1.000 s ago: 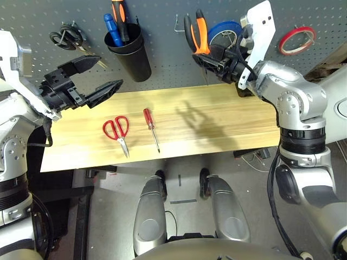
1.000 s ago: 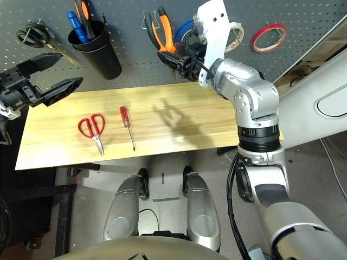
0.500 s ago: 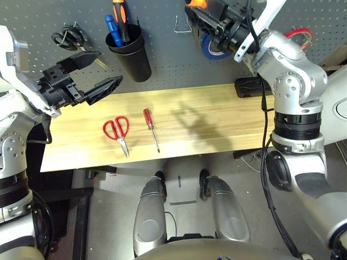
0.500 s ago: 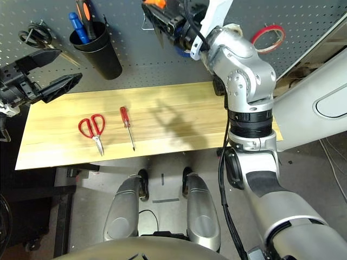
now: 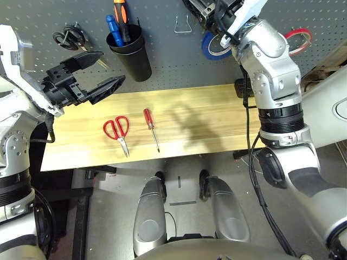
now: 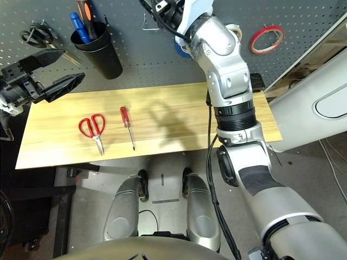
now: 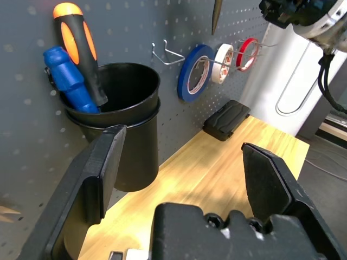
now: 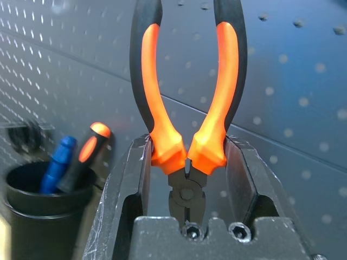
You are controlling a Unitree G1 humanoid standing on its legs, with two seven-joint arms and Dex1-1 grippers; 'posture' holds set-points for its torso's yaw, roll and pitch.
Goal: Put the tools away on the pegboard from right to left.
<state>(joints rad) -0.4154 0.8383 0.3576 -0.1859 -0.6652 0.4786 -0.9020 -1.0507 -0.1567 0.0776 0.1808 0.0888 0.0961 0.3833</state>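
Head view, table: wooden table (image 5: pixel 206 116) carries the red-handled scissors (image 5: pixel 117 130) and, just beside them, the slim red-handled screwdriver (image 5: pixel 150 127).
Head view, wall: dark grey pegboard (image 5: pixel 162 49) bears a black cup (image 5: pixel 130 51) with two tool handles, black-handled scissors (image 5: pixel 68 39), an empty metal hook (image 5: pixel 183 26), blue tape roll (image 5: pixel 212 46) and thin red tape ring (image 5: pixel 299 41).
Head view, left gripper (image 5: pixel 87 73): jaws spread wide, empty, above the table's left end.
Head view, right gripper (image 6: pixel 162 10): raised high against the pegboard near the hook.
Left wrist view: open fingers (image 7: pixel 100 173) frame the cup, with the blue, white and red tapes hanging past it.
Right wrist view: jaws clamp the orange-handled pliers (image 8: pixel 187 108) by the lower ends of the handles, handles pointing away toward the pegboard.
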